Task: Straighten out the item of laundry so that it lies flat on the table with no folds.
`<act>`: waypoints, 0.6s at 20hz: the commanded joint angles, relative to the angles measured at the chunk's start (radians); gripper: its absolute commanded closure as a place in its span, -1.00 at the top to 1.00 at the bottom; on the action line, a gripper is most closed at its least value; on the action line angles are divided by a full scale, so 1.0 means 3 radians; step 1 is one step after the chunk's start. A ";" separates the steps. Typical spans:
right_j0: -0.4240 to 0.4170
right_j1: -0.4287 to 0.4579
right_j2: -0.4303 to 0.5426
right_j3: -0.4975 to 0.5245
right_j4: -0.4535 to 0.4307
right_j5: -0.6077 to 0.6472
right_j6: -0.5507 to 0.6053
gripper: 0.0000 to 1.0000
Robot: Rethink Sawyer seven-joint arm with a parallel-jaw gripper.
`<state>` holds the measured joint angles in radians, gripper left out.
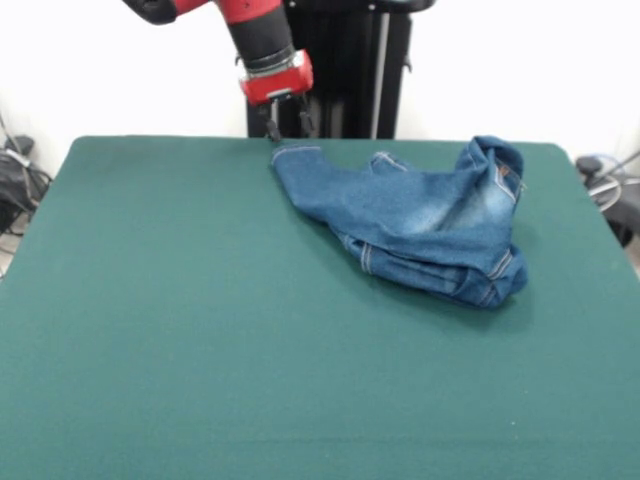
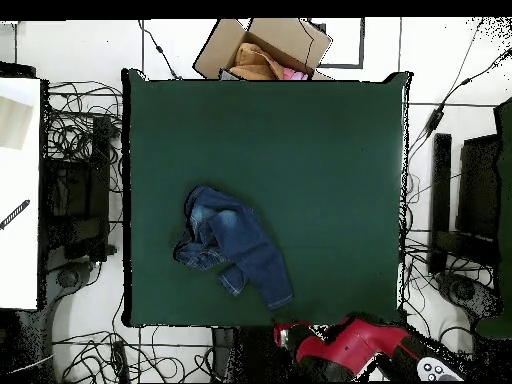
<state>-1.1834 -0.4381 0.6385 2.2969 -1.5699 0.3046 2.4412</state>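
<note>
Lying crumpled right of centre in the front view, the jeans (image 1: 425,225) rest folded on the green table (image 1: 200,330), one leg reaching toward upper centre. The gripper (image 1: 287,128) hangs just above that leg's hem, its two fingers wide apart, holding nothing.

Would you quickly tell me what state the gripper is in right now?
Gripper: open, holding nothing, just above the jeans' leg end by the table's edge.
</note>
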 commanded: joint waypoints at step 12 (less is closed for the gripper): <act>-0.0257 0.0109 0.0850 0.0185 -0.1539 0.0850 0.1783 1.00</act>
<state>-1.2038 -0.4629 0.7036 2.3492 -1.8185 0.3177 2.5011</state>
